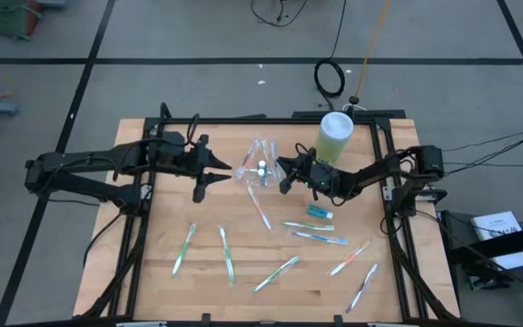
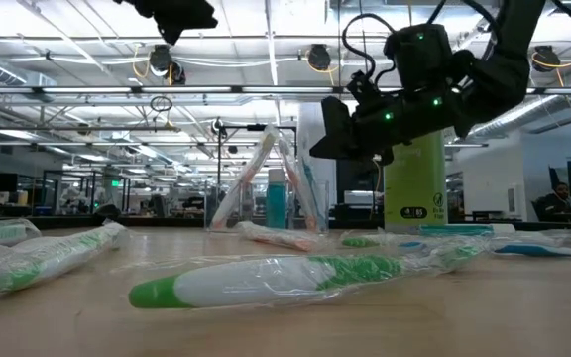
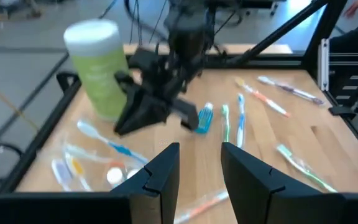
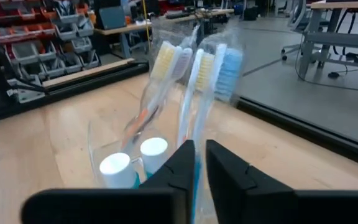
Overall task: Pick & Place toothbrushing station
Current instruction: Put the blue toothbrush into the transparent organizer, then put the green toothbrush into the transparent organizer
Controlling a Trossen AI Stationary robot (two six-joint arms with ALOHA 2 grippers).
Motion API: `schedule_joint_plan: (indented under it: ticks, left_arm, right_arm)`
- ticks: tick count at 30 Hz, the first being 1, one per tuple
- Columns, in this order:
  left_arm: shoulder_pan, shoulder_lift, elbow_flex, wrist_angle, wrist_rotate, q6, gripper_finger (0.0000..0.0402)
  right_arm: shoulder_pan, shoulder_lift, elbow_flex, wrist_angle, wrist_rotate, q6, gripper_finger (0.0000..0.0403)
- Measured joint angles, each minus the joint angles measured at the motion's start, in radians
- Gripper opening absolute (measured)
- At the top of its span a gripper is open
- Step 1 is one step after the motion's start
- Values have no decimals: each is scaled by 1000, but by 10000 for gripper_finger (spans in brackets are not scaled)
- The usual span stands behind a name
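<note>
A clear plastic container [image 1: 260,169] stands at the table's far middle. It holds several wrapped toothbrushes leaning head-up [image 4: 166,62] and two white-capped tubes [image 4: 115,165]. My right gripper [image 1: 285,173] is at the container's right side, shut on a blue-bristled toothbrush [image 4: 227,62]. My left gripper [image 1: 220,173] is open and empty just left of the container. Several wrapped toothbrushes [image 1: 227,254] and a teal tube [image 1: 319,212] lie flat on the table nearer the front. My right gripper pinches the handle [image 4: 197,127] of the blue-bristled toothbrush between its two fingers. The fingers come about level from the table's right and lie across the handle. The toothbrush stands tilted, head up, in the container. Its lower end is hidden behind my fingers.
A tall green canister with a white lid [image 1: 335,136] stands behind my right arm, near the far edge. Black frame rails [image 1: 143,227] run along the table's left and right sides. Bare wood shows at the front left [image 1: 152,291].
</note>
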Motion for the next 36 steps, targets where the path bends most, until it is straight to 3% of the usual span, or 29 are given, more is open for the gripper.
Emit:
schedule_joint_plan:
  ticks: [10,18,26,36]
  left_arm:
    - [-8,0,0,-198,-7,-205,122]
    - [-102,0,0,-437,-83,-468,122]
    - [-297,0,-21,-569,-247,-833,122]
    - [-521,2,-218,-544,-194,-1306,122]
  right_arm:
    - [33,-195,0,-317,0,6,120]
    - [132,-313,-1,-577,-1,3,132]
    - [156,-375,0,-601,0,-5,132]
    - [138,-397,0,-509,0,-106,132]
